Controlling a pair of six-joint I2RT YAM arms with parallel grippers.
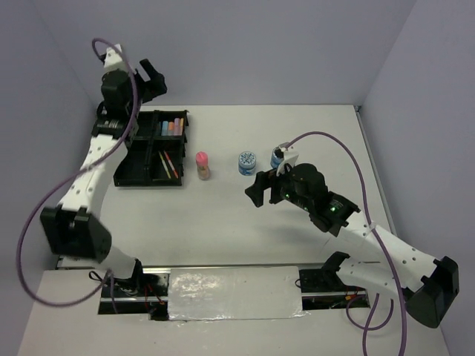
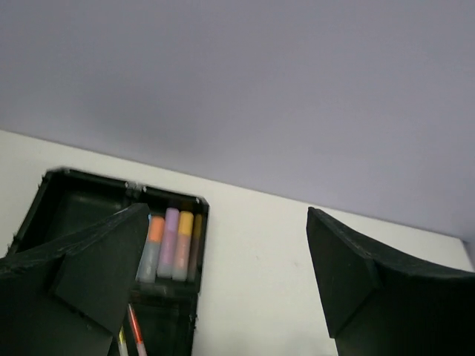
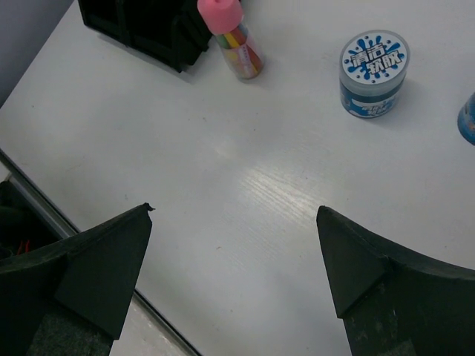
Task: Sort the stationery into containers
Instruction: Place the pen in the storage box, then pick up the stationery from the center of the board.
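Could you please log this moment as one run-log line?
left gripper open, raised by tray | right gripper open above table | markers, pens in tray | pink-capped tube, blue tin, second tin on table, unsorted

White table (image 1: 223, 215), pale lilac walls (image 1: 245, 44), shiny foil patch (image 1: 234, 294) at its near edge

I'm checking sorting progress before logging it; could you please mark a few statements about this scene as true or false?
1. The pastel markers lie in the tray. True.
2. The pink-capped tube is in the tray. False: it stands on the table beside it.
3. The right claw grips a blue tin. False: it is open and empty; the tin sits on the table.
4. The left claw is open and empty. True.
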